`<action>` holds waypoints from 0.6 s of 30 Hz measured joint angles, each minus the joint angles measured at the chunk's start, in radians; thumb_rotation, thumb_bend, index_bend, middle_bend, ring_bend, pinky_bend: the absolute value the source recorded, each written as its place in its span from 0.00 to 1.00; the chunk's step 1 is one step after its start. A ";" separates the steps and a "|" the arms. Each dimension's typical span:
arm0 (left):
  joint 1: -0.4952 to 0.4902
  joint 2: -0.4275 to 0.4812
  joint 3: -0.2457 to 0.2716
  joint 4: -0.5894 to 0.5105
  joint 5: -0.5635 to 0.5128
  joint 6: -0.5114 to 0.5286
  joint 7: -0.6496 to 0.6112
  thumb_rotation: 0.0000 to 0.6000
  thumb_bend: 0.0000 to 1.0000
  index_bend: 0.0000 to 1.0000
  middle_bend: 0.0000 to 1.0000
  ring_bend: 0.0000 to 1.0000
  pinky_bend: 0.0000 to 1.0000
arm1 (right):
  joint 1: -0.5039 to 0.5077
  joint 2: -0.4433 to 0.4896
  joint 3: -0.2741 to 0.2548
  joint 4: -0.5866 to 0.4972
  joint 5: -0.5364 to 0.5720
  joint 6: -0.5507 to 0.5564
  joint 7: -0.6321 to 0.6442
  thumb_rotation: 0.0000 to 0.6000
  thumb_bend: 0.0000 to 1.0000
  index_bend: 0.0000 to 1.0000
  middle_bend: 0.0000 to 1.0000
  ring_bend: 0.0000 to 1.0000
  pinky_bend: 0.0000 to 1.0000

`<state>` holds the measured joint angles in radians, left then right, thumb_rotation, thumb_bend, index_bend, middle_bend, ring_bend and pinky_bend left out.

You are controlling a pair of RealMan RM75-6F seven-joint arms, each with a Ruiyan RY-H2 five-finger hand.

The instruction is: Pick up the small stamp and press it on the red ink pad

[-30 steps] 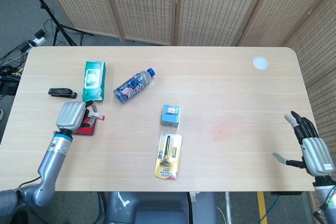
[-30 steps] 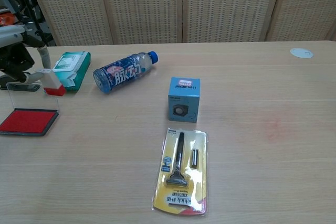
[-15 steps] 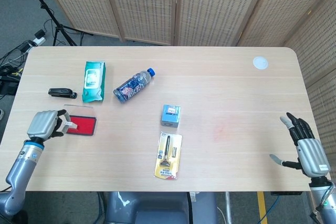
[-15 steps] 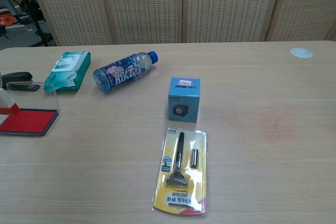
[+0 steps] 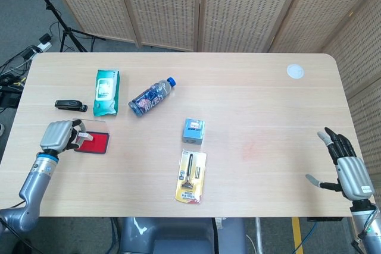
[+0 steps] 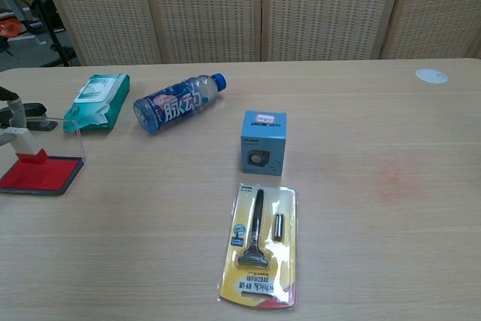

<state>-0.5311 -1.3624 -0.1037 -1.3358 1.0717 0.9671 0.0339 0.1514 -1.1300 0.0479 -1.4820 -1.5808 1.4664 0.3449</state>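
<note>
The red ink pad (image 5: 97, 142) lies open near the table's left front, its clear lid standing up behind it. In the chest view the ink pad (image 6: 41, 174) sits at the left edge. My left hand (image 5: 56, 135) holds the small stamp (image 5: 80, 138) beside the pad's left end. The stamp (image 6: 28, 146), white on top with a red base, stands upright over the pad's left part; I cannot tell whether it touches the ink. My right hand (image 5: 348, 168) hangs open with spread fingers off the table's right front corner, far from both.
A green wipes pack (image 5: 106, 91), a lying water bottle (image 5: 152, 96) and a black clip-like object (image 5: 70, 104) lie behind the pad. A small blue box (image 5: 193, 130) and a yellow razor pack (image 5: 190, 176) sit mid-table. A white disc (image 5: 294, 71) is far right.
Over the second my left hand swung left off the pad with the stamp, then came back right to the pad's left end. The right hand barely shifted.
</note>
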 measured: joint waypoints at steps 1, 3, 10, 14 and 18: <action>0.000 -0.003 -0.001 0.004 -0.001 -0.001 0.002 1.00 0.41 0.67 0.98 0.94 0.85 | 0.000 0.000 0.000 0.000 0.000 0.000 0.000 1.00 0.00 0.00 0.00 0.00 0.00; 0.000 -0.011 -0.002 0.013 -0.003 -0.003 0.008 1.00 0.41 0.67 0.98 0.94 0.85 | 0.000 0.001 0.000 0.000 0.001 -0.001 0.002 1.00 0.00 0.00 0.00 0.00 0.00; 0.004 -0.035 -0.001 0.044 -0.009 -0.010 0.024 1.00 0.41 0.67 0.98 0.94 0.85 | 0.000 0.002 0.001 0.001 0.003 -0.002 0.007 1.00 0.00 0.00 0.00 0.00 0.00; 0.009 -0.059 0.000 0.073 -0.004 -0.001 0.039 1.00 0.41 0.67 0.98 0.94 0.85 | 0.001 0.002 0.001 0.000 0.002 -0.001 0.007 1.00 0.00 0.00 0.00 0.00 0.00; 0.014 -0.085 0.000 0.103 -0.001 -0.002 0.040 1.00 0.41 0.67 0.98 0.94 0.85 | 0.000 0.003 0.001 0.000 0.004 -0.001 0.010 1.00 0.00 0.00 0.00 0.00 0.00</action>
<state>-0.5167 -1.4472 -0.1033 -1.2329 1.0711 0.9646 0.0743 0.1516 -1.1267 0.0490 -1.4821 -1.5772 1.4659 0.3552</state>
